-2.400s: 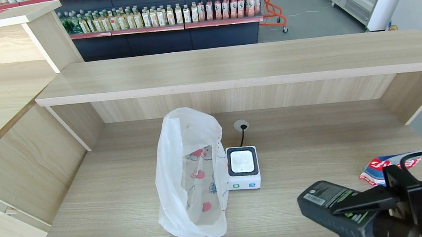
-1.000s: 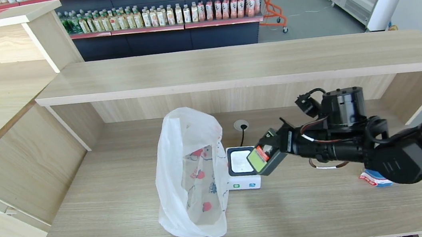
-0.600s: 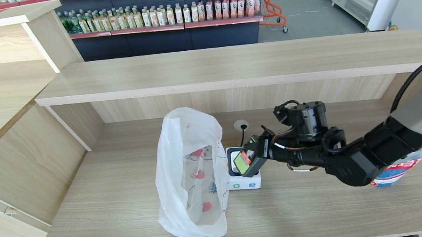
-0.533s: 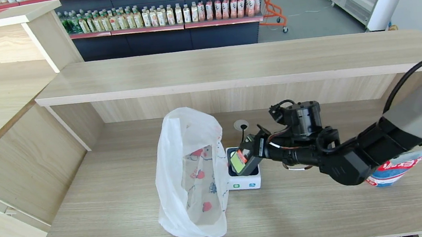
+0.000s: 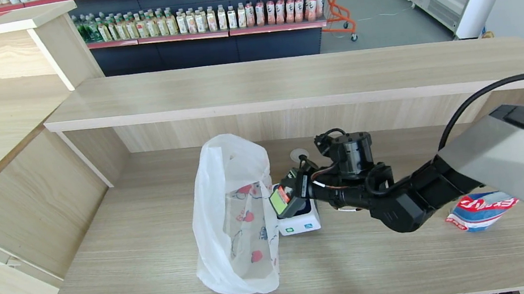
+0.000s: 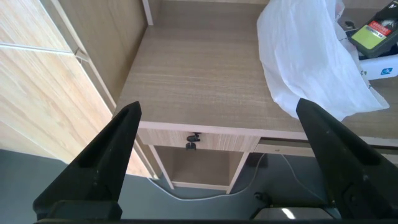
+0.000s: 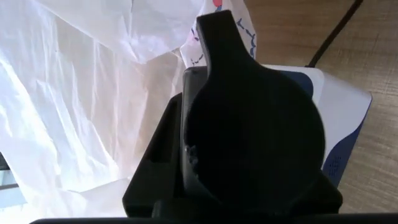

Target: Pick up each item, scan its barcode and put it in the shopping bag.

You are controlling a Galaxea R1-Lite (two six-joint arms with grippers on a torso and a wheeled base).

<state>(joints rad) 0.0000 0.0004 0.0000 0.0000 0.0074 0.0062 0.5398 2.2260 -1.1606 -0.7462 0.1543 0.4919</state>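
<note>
in the middle of the head view the right gripper (image 5: pixel 292 189) is holding a small dark box (image 5: pixel 280 199) with a green and red end label. its fingers are closed on the box's sides, and the labelled end is facing the lower left of the frame. the box is hanging just above the white scanner (image 5: pixel 302 223), partly covering its window, and it is touching or nearly touching the right wall of the shopping bag (image 5: pixel 230 211).

the bag is standing upright on the surface (image 5: pixel 146 261), left of centre in the frame, with its mouth spread wide open beside the box. so the opening is lying directly to the left of the fingers, just past the bag's right wall. the box's long axis seems to be running along the line of the fingers, pointing at the bag's side wall. judging from this, the box is needing a lift over the rim before any release, or the thin plastic is likely to be pushed in and the bag tipped.

the right arm is by far the nearer one to bag and scanner. the left gripper (image 6: pixel 217 109) is hanging off the near edge of the surface with its fingers spread wide and nothing between them.

a blue, red and white snack packet (image 5: pixel 481 210) is lying at the lower right of the frame, well apart from the scanner and not yet bagged.
</note>
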